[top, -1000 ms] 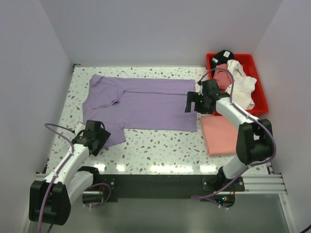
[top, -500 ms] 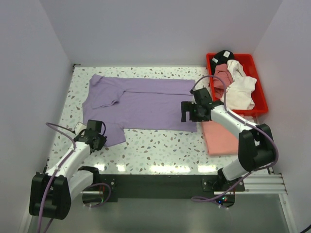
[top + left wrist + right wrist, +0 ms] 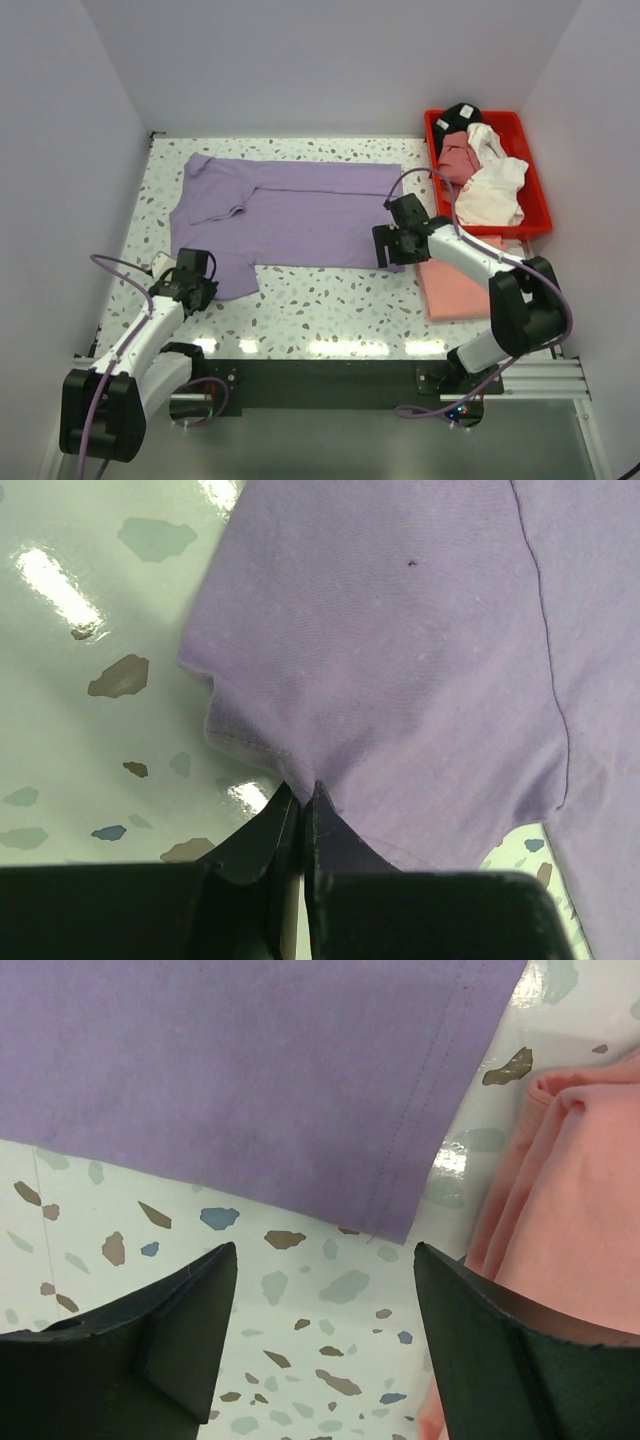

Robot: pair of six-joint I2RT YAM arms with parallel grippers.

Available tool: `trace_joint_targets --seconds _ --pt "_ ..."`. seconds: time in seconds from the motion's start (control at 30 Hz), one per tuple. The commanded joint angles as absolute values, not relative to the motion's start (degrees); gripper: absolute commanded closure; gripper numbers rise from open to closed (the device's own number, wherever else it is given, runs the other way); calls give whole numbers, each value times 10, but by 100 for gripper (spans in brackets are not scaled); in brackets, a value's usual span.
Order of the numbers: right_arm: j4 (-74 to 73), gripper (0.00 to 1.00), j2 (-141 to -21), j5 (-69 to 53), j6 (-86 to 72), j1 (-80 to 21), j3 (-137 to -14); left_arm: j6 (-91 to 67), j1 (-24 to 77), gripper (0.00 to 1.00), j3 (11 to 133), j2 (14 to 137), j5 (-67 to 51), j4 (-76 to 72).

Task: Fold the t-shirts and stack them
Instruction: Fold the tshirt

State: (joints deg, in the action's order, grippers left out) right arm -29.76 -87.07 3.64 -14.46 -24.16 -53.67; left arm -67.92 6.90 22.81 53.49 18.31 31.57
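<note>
One shirt looks done: the salmon-pink t-shirt (image 3: 447,290) lies folded on the table (image 3: 330,295) at the near right, just in front of the red bin (image 3: 541,190), where the other t-shirts (image 3: 488,185) wait in a heap. The lavender t-shirt (image 3: 300,215) is spread flat across the middle of the table, with only its far side folded in, so I'd say the job is early on. The left gripper (image 3: 302,800) is pinched tight on its near left sleeve, while the right gripper (image 3: 324,1250) hovers, jaws apart, over its near right hem corner.
</note>
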Motion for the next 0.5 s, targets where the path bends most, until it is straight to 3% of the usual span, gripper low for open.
trace_joint_targets --seconds 0.0,0.17,0.43,0.47 --pt "-296 27 -891 46 -126 -247 -545 -674 70 100 255 532 207 326" --pt "-302 39 -927 42 -117 -249 -559 -677 70 100 258 525 214 333" --pt "-302 41 -961 68 -119 -250 -571 -679 70 100 258 523 214 341" --pt "-303 45 -962 68 -119 -250 -570 -681 70 100 258 522 216 344"
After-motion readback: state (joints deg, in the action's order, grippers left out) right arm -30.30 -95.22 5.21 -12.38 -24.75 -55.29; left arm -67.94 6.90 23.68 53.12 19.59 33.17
